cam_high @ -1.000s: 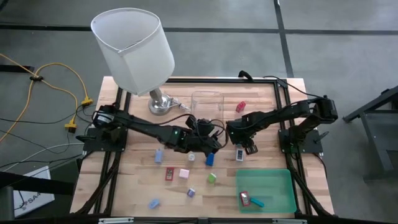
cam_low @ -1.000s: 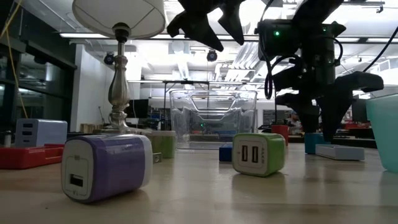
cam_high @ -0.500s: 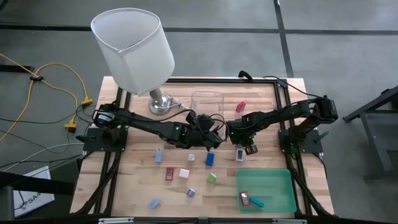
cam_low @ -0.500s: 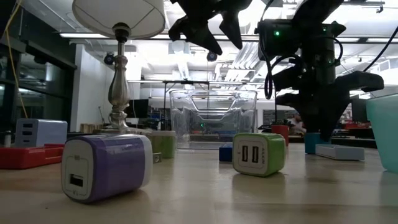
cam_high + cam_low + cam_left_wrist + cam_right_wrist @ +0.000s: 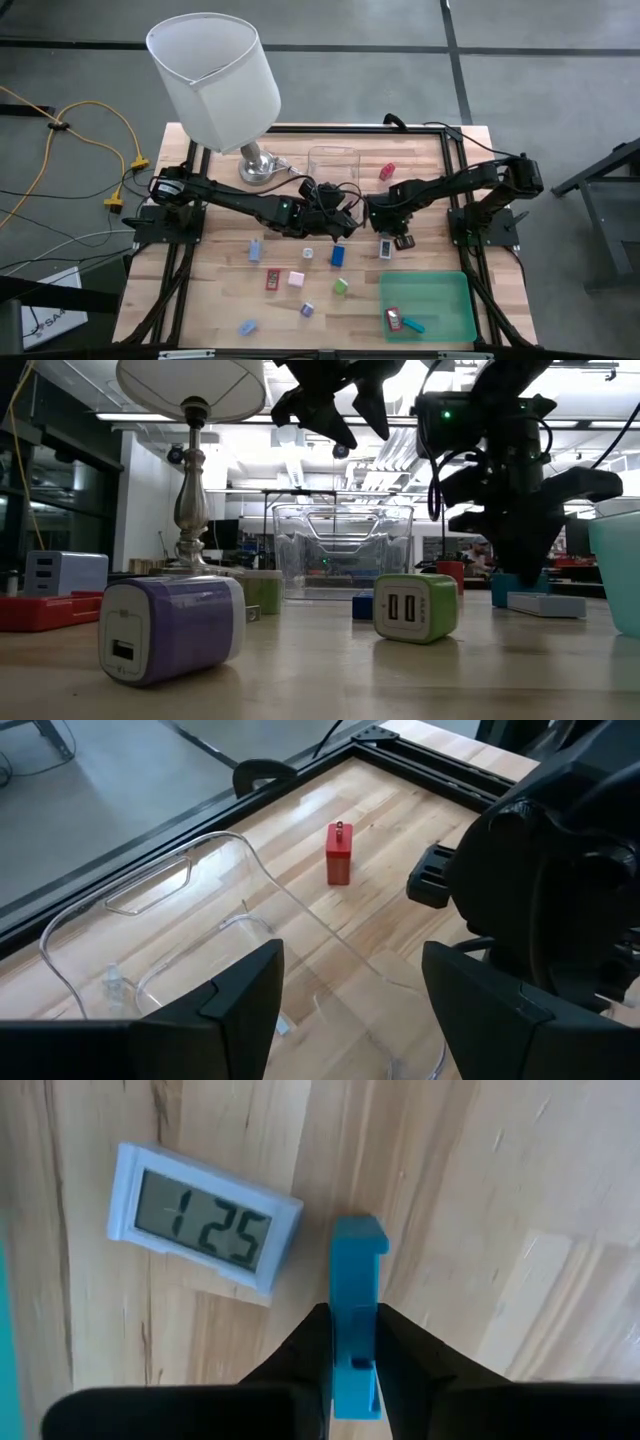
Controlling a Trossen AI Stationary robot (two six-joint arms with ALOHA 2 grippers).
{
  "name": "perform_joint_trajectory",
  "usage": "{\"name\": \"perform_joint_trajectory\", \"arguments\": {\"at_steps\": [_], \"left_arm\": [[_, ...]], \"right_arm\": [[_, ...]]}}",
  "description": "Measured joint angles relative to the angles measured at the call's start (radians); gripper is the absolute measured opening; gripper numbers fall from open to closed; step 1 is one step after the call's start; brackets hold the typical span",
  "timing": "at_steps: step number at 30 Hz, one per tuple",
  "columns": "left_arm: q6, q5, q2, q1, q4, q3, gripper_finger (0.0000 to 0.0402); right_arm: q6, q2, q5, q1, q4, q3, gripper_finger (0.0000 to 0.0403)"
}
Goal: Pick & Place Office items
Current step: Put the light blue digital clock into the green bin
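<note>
In the middle of the high view, the right gripper [image 5: 352, 1342] has its fingers pinching a small blue piece [image 5: 354, 1285]. The piece stands just beside a white little clock [image 5: 203, 1215] on the wooden table [image 5: 215, 285]. The left gripper [image 5: 350, 990] hangs over the clear box [image 5: 160, 935] near the top middle, fingers spread and holding nothing. A red piece [image 5: 338, 853] lies past the box, maybe a plug.
</note>
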State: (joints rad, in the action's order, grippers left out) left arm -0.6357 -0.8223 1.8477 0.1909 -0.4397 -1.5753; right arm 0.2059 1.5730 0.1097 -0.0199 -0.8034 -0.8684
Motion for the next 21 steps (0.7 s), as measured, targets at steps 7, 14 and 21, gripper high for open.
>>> {"name": "perform_joint_trajectory", "arguments": {"at_steps": [7,14,21], "left_arm": [[0.0,0.0,0.0,0.0,0.0,0.0,0.023],[0.0,0.0,0.0,0.0,0.0,0.0,0.023],[0.0,0.0,0.0,0.0,0.002,0.0,0.023]], "right_arm": [[-0.03,0.0,-0.006,0.0,-0.083,0.0,0.0048],[-0.079,0.0,-0.007,0.0,-0.142,0.0,0.0047],[-0.097,-0.009,-0.073,0.0,-0.242,-0.028,0.0049]]}}
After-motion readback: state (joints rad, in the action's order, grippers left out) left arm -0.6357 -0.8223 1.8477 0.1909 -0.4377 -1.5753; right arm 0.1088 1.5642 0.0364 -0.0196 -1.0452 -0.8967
